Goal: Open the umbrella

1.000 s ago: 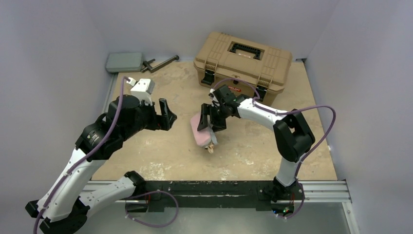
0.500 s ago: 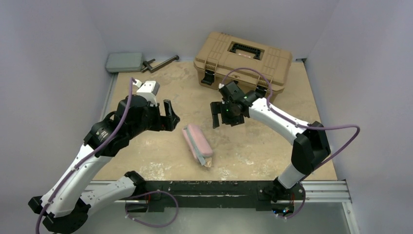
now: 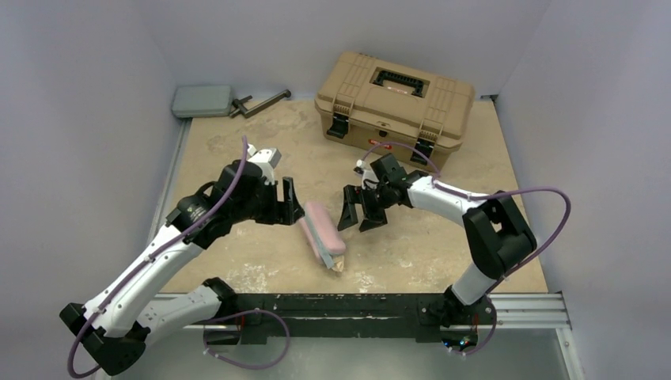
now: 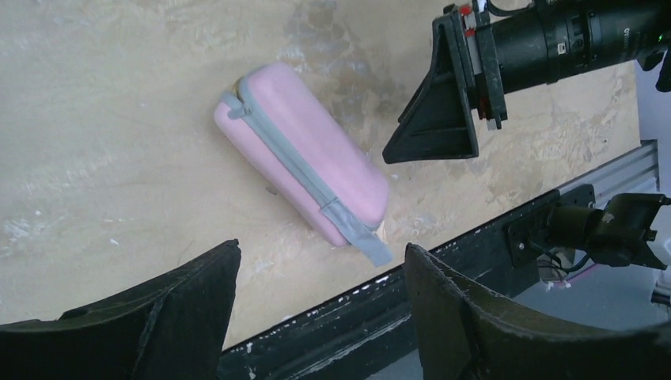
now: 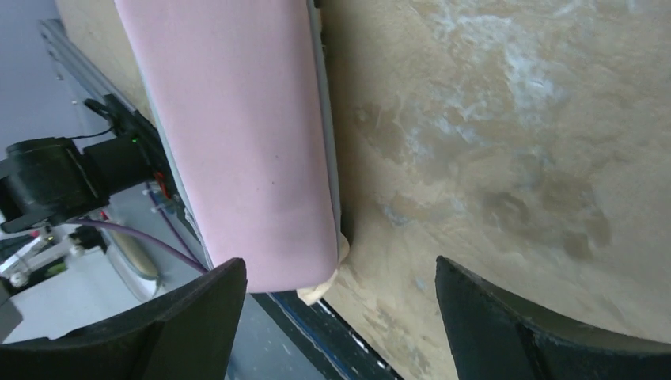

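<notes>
A pink oblong pouch with a grey strip lies flat on the table near the front edge. A small cream tip pokes out at its near end, also in the left wrist view and the right wrist view; the rest of the umbrella is hidden. My left gripper is open just left of the pouch's far end, and the pouch lies beyond its tips. My right gripper is open just right of the pouch, low over the table, with the pouch by its left finger.
A tan hard toolbox stands closed at the back. A grey flat case and a dark metal tool lie at the back left. The black front rail runs just beyond the pouch's near end.
My right gripper let go of the pouch, which dropped flat on the table; it rose, then came down to the pouch's right. My left gripper moved right and down to the pouch.
</notes>
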`<state>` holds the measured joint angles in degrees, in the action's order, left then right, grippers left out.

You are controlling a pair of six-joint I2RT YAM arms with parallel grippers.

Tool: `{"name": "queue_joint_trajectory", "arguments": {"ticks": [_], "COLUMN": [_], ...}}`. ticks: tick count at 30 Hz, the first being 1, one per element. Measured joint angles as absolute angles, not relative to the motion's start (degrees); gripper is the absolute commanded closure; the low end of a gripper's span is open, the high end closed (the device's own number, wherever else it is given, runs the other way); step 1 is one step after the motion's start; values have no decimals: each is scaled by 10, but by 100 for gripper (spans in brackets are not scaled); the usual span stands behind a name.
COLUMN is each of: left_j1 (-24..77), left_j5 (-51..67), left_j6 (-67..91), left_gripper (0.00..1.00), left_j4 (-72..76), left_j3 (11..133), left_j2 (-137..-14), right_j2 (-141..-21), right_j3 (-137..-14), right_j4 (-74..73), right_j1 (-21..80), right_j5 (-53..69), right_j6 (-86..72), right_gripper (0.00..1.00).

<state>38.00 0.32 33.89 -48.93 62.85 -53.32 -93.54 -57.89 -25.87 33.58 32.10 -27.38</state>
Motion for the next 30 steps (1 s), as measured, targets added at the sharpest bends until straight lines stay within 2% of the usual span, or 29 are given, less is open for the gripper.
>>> {"name": "queue_joint_trajectory", "arguments": {"ticks": [5,12,24,27,30], "left_j1": [380,380,380,380,380], "left_j5": [22,19,7,-3,-9], "left_j6": [352,367,415,431,444], "left_gripper": [26,26,26,26,27], "left_j4": [-497,-522,-540,-544,-545], "left_j3": [605,605,605,605,599], "left_j2": [-531,-498,-469,-445,-425], "right_j2": [-945,-954,-1001,-1001,-1001], "right_j3": [-533,-498,-536,-550,-586], "right_j4": [-160,-63,-65,-89,-142], "right_j1": [330,339,416,415,415], "right_j5": [399,452,430,409,366], "right_j6": [-301,-332,-323,-313,-287], "right_gripper": [2,2,2,14,41]}}
